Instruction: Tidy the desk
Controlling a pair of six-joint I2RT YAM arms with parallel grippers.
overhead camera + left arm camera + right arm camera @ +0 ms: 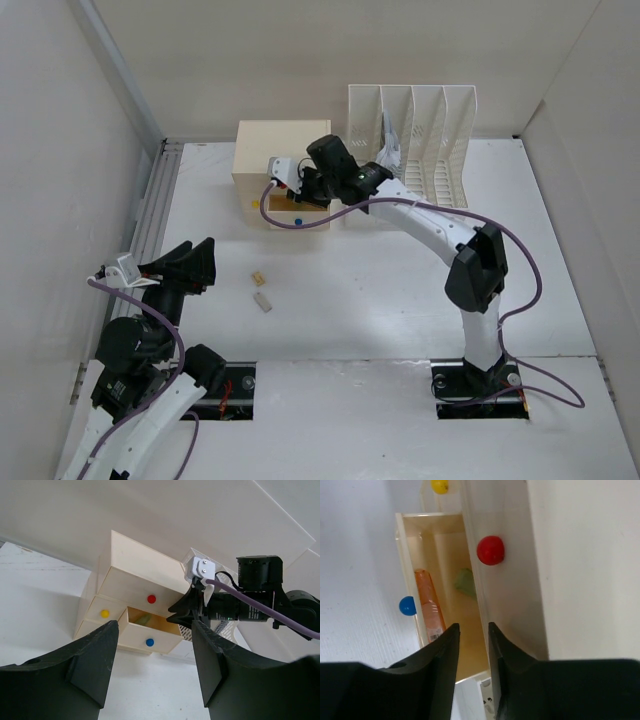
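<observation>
The desk point(380, 290) is a flat white tabletop with a grooved rail point(150, 210) on its left edge. A small tan piece point(258, 277) and a pale grey block point(263, 300) lie loose on it. My right gripper point(293, 192) hangs over the open blue-knob drawer point(298, 216) of the cream drawer box point(268, 150). In the right wrist view its jaws point(472, 629) stand slightly apart and empty above an orange tube point(428, 608) and a green item point(464, 582) in the drawer. My left gripper point(193, 252) is open and empty, well left of the loose pieces, and faces the box point(155, 630).
A white slotted file rack point(425, 140) stands at the back, right of the drawer box. The box has a red knob point(490, 550) and a yellow knob point(104, 613) on shut drawers. Pale walls enclose the desk on the left, back and right.
</observation>
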